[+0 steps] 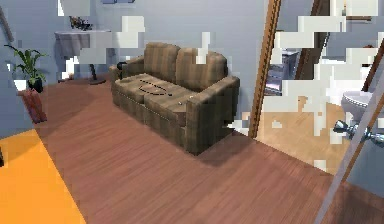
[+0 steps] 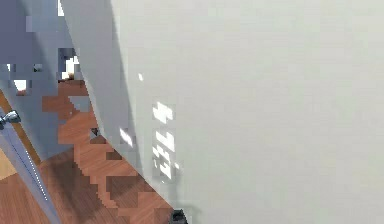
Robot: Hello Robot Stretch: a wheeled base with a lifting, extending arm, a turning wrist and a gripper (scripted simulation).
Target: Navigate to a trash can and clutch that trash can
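Wooden floor (image 1: 200, 180) lies nearest in the forward view, with one flat orange patch (image 1: 28, 190), perhaps a rug, at the near left corner. At the near right stands the edge of one open door (image 1: 364, 165) with one silver handle (image 1: 345, 128). Farther in, at the middle, one brown checked sofa (image 1: 175, 92) stands against a pale wall. Left of it, near the wall, is one leafy plant (image 1: 28, 68) in a reddish pot. Far left, at the back, stands one small white surface (image 1: 85, 42) with a few small dark things on top, too small to name. Far right, through a wood-framed doorway (image 1: 268, 80), one white bathroom fixture (image 1: 357, 100) shows.

In the arm side view, one broad pale wall (image 2: 270, 100) stands very close. At its left runs a strip of wooden floor (image 2: 90, 170), with the same door handle (image 2: 10, 120) at the far left edge.

As for progress, the task looks barely begun. Where the trash can stands cannot be told, so finding it, driving up and taking hold all seem left to do. The bathroom may be a fair place to look. The tool's state cannot be told.
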